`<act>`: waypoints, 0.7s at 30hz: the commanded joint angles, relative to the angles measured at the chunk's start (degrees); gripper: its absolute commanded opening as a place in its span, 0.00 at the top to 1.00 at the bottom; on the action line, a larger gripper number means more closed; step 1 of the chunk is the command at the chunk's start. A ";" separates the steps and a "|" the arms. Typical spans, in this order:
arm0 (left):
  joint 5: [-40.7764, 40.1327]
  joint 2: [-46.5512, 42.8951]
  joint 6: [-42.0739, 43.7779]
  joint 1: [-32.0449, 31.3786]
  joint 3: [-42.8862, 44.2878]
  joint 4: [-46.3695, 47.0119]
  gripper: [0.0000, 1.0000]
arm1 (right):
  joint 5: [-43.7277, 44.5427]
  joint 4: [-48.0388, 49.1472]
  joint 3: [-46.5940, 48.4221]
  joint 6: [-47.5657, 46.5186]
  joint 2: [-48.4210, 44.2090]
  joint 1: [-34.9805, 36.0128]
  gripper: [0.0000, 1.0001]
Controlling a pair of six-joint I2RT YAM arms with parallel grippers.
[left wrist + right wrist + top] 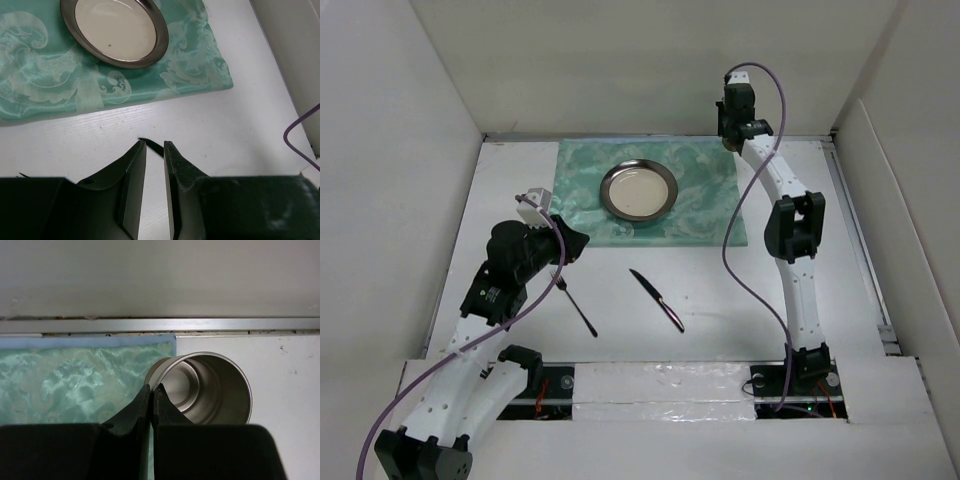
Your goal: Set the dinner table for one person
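Observation:
The white dinner table carries a green marbled placemat at the back, with a round metal plate on it. A dark fork and a dark knife lie on the bare tabletop in front of the mat. My left gripper hovers over the fork's tine end, jaws a little apart and empty; the knife tip shows just past my fingertips. My right gripper is shut on the wall of a metal cup at the mat's back right corner.
White upright panels close in the left, back and right sides. The back wall stands close behind the cup. A purple cable loops off the right arm above the mat's right edge.

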 commanded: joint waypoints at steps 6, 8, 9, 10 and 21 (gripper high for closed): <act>0.03 -0.15 0.51 0.32 2.29 1.80 0.81 | -2.72 0.87 11.48 -5.30 7.01 2.43 1.00; -0.23 0.11 0.60 0.32 2.47 1.72 0.81 | -2.90 1.83 11.39 -5.30 7.62 2.43 1.00; -0.32 0.12 0.60 0.32 2.47 1.54 0.81 | -3.25 1.92 11.48 -5.22 8.41 2.43 1.00; -0.06 -0.06 0.60 0.32 2.38 1.63 0.81 | -3.60 1.93 11.91 -5.13 8.85 2.43 1.00; -0.06 0.38 0.51 0.32 2.47 1.80 0.81 | -4.04 1.31 13.06 -4.25 11.58 2.43 0.92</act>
